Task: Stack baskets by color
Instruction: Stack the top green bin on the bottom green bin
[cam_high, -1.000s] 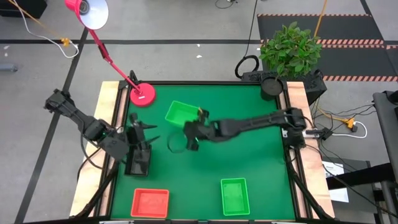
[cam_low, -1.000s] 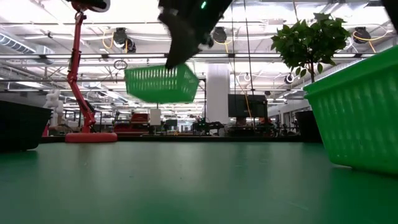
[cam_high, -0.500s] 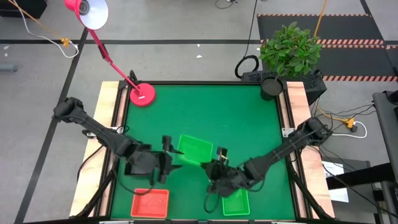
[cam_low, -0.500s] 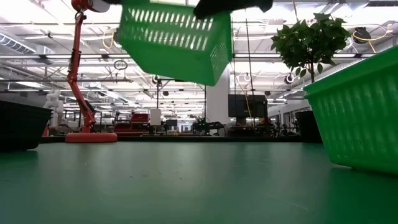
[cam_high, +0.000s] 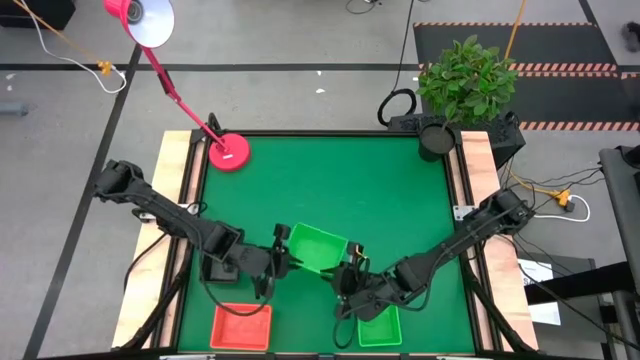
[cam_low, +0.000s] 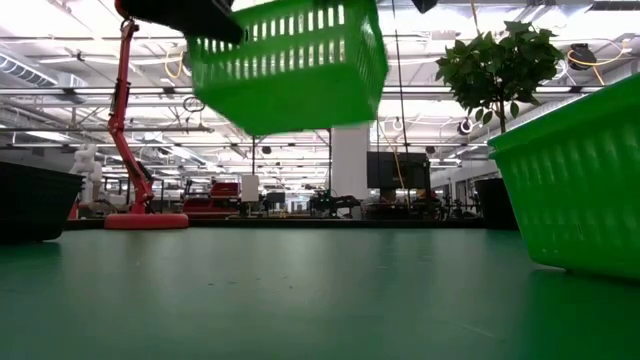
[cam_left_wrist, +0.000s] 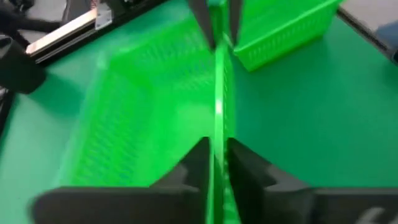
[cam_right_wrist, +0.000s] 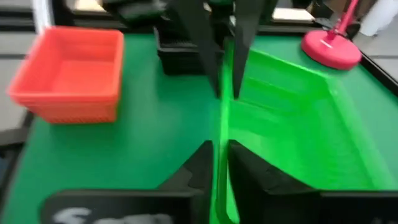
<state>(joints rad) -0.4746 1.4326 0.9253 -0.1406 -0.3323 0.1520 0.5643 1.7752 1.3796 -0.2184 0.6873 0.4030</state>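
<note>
Fingers of both grippers pinched the front wall of one green basket (cam_high: 316, 248), held in the air over the front middle of the table (cam_high: 380, 190). Left gripper (cam_high: 284, 262) clamped the wall near its left end; in the left wrist view its two dark fingers (cam_left_wrist: 200, 163) sat tight on either side of the thin green rim, nearly touching. Right gripper (cam_high: 348, 272) clamped the same wall nearer its right end; right wrist view showed its fingers (cam_right_wrist: 202, 163) closed the same way on the rim, with the left gripper's fingers gripping it farther along. Low view showed the basket (cam_low: 290, 62) lifted well clear of the table surface, tilted a bit, a dark gripper part at its upper left corner.

Second green basket (cam_high: 378, 320) sat on the table at the front right, just below the right gripper. Red basket (cam_high: 241, 326) sat at the front left, near the table edge. Black basket (cam_high: 222, 268) sat at the left side, partly hidden by the left arm; how many were stacked there could not be told. Pink lamp base (cam_high: 229, 153) stood at the back left corner. Potted plant (cam_high: 467, 80) stood just beyond the back right corner.
</note>
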